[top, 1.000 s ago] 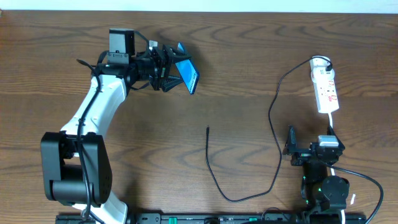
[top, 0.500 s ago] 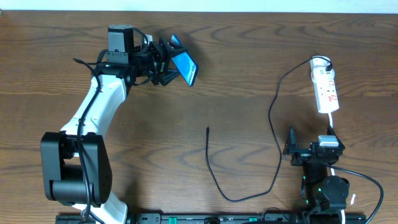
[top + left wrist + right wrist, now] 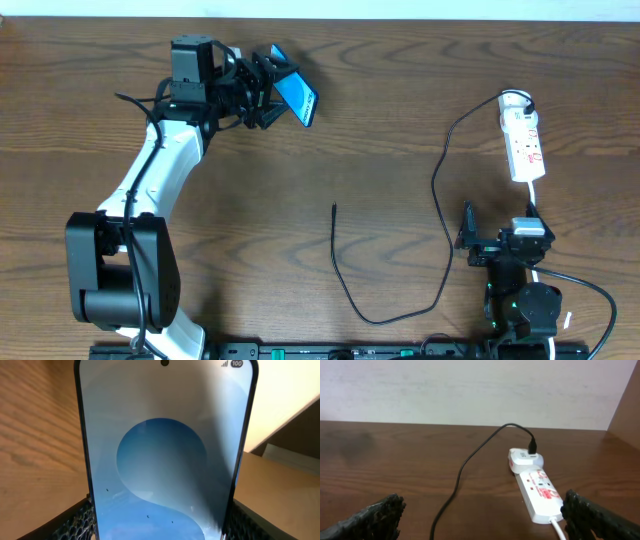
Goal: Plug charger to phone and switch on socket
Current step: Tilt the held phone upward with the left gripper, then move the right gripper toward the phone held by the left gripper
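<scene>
The phone [image 3: 296,97], blue screen lit, is lifted off the table at the far left, and my left gripper [image 3: 268,93] is shut on its two long edges. In the left wrist view the phone [image 3: 165,460] fills the frame, with a finger [image 3: 80,520] pressed on each side. The charger [image 3: 440,200] runs from the socket [image 3: 523,145] down in a loop, and its plug tip [image 3: 334,207] lies free mid-table. My right gripper [image 3: 498,228] sits open near the front right, just short of the socket [image 3: 537,491], with nothing between its fingers [image 3: 375,517].
The charger's adapter [image 3: 524,457] is plugged into the socket's far end. A white cord [image 3: 532,195] leaves the socket's near end toward my right arm. A pale wall [image 3: 470,390] bounds the table's far edge.
My left gripper has carried the phone a little toward the table's far edge and turned it slightly. The right arm, the charger and the socket have not moved.
</scene>
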{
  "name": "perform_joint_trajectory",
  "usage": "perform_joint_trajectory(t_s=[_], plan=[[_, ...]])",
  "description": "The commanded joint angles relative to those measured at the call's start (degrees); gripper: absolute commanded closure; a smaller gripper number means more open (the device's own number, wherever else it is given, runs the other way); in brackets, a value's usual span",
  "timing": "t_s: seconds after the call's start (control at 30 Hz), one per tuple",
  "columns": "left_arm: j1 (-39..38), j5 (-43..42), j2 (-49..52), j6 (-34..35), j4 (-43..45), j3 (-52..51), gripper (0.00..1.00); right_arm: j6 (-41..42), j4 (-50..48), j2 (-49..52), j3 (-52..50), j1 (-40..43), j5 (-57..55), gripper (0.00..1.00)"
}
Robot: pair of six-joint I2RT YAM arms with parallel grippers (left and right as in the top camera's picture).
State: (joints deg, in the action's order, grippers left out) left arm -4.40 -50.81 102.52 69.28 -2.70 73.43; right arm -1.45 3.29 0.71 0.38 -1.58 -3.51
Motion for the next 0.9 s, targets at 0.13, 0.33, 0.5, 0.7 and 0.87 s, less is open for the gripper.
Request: perform_joint_trajectory(t_s=[0.13,0.33,0.5,0.7,0.87], plan=[[-0.09,-0.50,-1.70,2.62,1.99,0.46,0.93,5.27,-6.23,-0.39,-0.07,-0.35,1.51,0.01],[-0.07,-0.50,-1.70,2.62,2.19,0.46,0.93,7.74,-8.22,-0.37,0.44,-0.35,14.01,0.01],[-0.07,-0.50,-1.70,2.62,2.75,0.46,0.93,9.16,-7.30,0.44,2.56,-0.35,20.48,0.01],[-0.09,-0.52,-1.70,2.64,3.04,0.46,0.93,7.54,-4.39,5.57,7.82,-0.33,23.26,0.01],[-0.09,-0.50,-1.70,2.67,3.04,0.46,0.93,3.63,-0.13,14.64,15.56,-0.33,25.86,0.01]])
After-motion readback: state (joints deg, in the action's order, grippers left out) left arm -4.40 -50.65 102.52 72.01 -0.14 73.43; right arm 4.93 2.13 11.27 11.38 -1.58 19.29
